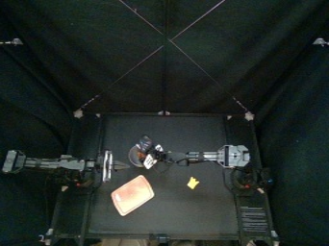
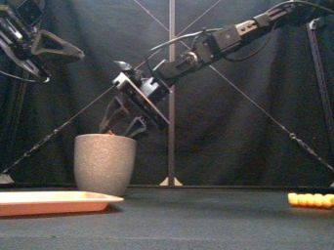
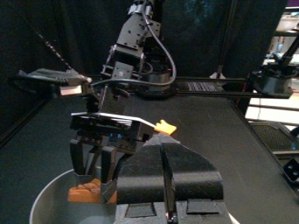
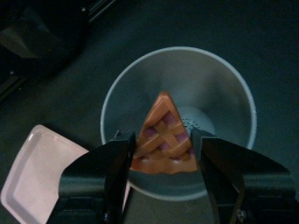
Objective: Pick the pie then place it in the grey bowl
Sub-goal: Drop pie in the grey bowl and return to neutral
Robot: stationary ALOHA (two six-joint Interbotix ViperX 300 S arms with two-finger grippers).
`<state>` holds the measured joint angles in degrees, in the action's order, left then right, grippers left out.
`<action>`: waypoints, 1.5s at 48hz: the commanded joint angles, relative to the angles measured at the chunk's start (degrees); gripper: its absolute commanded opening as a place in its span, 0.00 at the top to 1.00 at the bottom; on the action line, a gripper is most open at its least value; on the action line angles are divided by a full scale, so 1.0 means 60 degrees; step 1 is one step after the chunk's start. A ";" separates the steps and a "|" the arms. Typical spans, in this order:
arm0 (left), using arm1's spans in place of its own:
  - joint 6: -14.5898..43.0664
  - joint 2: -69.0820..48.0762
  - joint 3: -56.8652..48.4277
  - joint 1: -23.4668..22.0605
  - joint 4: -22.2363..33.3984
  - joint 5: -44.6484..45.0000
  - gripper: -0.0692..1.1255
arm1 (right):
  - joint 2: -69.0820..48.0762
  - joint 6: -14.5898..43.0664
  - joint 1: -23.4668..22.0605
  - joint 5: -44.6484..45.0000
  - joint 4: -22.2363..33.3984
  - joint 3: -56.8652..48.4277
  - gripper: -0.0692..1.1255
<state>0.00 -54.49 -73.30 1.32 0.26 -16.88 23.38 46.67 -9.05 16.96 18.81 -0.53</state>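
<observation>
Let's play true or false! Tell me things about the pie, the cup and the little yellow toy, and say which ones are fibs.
1. The right tool holds the pie. True.
2. The pie lies on the pink tray. False: it hangs over the grey cup's mouth.
3. The grey cup stands upright. True.
4. The yellow toy is inside the cup. False: it lies on the table, apart from the cup.

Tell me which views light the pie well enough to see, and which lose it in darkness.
Right wrist view: the pie shows plainly in the right claw, against the pale grey bowl. Left wrist view: the orange pie shows clearly too. Front and top views: it is lost among dark shapes.
</observation>
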 commanded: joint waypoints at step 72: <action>0.0015 0.0029 0.0073 0.0117 0.0000 -0.0088 0.97 | -0.4570 0.0044 0.0044 -0.5479 0.0820 -0.5991 0.15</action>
<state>0.00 -54.49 -73.74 1.67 0.26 -16.96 0.00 46.93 -7.03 -11.34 24.79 -33.75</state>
